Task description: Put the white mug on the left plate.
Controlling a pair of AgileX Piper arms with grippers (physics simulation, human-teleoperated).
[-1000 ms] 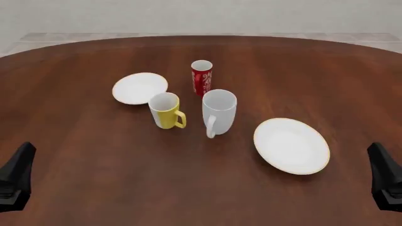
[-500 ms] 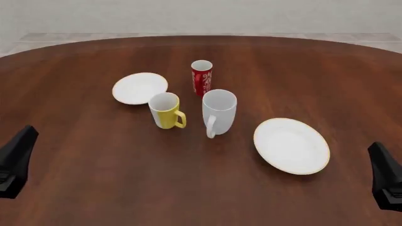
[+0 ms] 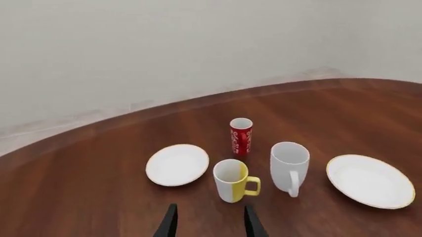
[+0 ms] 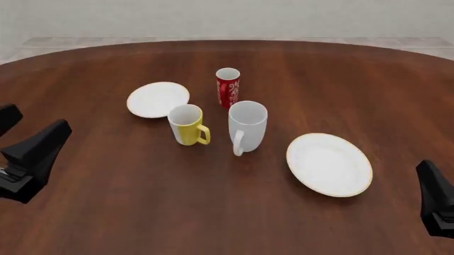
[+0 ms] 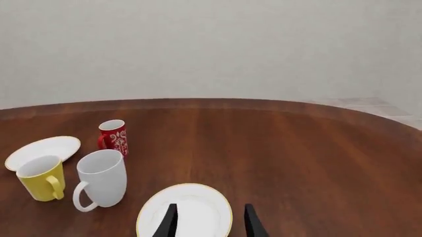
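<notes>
I see the white mug (image 4: 247, 125) standing in the middle of the worktop (image 4: 142, 202), near the yellow mug (image 4: 187, 124). The small plate (image 4: 157, 99) is behind that. My left pincer (image 3: 209, 226) and right pincer (image 5: 207, 222) are both open, holding nothing. I might bump the yellow mug on the way.

I see the white mug (image 4: 247, 125) upright mid-desk (image 4: 142, 202), the yellow mug (image 4: 187, 124) just to its left and the patterned cup (image 4: 228, 87) behind. The left plate (image 4: 158, 99) lies behind-left of them; the larger plate (image 4: 329, 163) lies front-right.
</notes>
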